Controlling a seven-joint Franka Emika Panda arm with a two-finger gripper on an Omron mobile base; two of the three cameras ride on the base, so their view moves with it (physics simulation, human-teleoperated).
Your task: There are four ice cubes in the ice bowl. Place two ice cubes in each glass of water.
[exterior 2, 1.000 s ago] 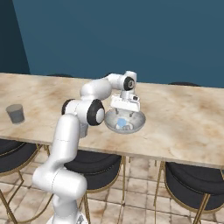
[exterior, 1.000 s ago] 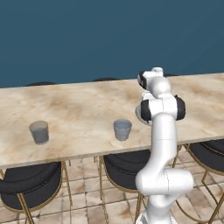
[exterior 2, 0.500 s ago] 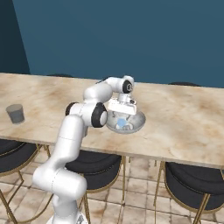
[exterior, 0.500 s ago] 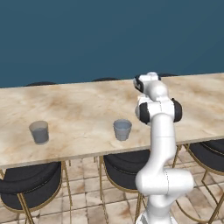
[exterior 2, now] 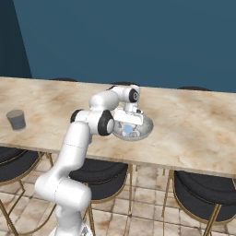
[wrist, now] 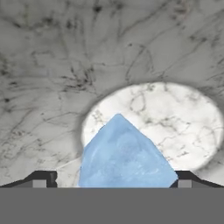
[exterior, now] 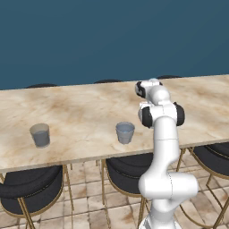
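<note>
Fingers [wrist: 112, 183] spread astride ice cube [wrist: 124, 155]; inside ice bowl [wrist: 65, 65]

Two glasses [exterior: 125, 133] [exterior: 40, 135], one ice bowl [exterior 2: 144, 131] (cube count unclear).

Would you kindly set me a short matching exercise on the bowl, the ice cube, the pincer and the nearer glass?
Things:
1. ice bowl
2. ice cube
3. pincer
4. glass nearer the arm

Descriptions:
A. light blue, lying between the finger tips
B. open, lowered into the bowl
C. pale, stone-mottled, on the counter
D. grey-blue, standing apart on the counter

Pairs: 1-C, 2-A, 3-B, 4-D
</note>
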